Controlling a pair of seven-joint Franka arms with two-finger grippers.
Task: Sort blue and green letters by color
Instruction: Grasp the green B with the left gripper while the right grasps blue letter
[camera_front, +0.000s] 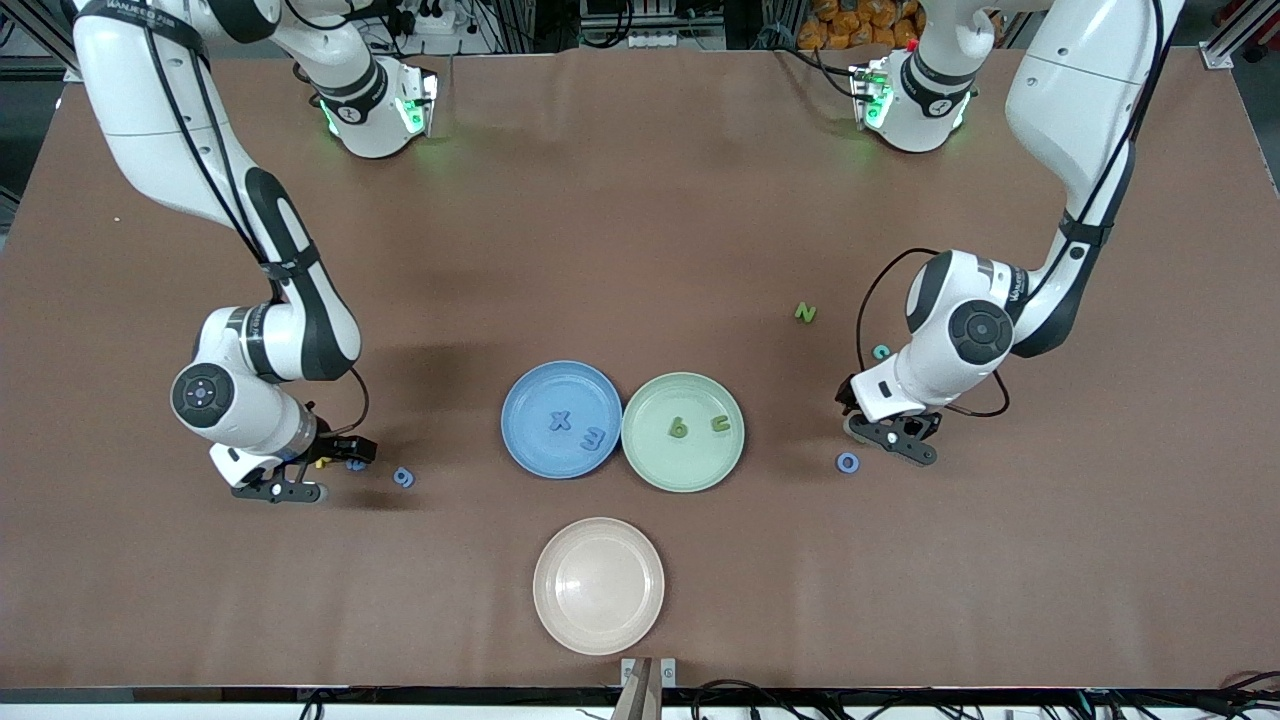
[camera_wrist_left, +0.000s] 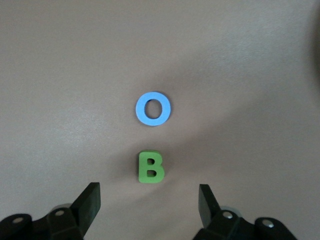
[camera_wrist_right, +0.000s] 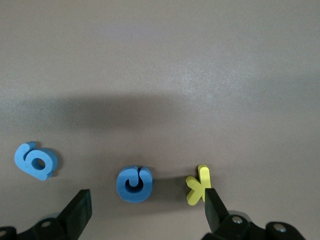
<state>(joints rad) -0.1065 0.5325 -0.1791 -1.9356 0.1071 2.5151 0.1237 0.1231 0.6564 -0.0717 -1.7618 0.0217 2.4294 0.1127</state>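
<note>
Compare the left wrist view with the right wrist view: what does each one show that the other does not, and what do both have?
Only the left wrist view shows the blue O and the green B, with the left gripper open. Only the right wrist view shows the blue G, another blue letter and the yellow K, with the right gripper open. Both show the brown table.

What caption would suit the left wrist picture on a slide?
Left gripper, fingers apart, hovers over a green B, with a blue O lying beside it on the brown table.

Blue, green letters (camera_front: 563, 420) on plates, table
</note>
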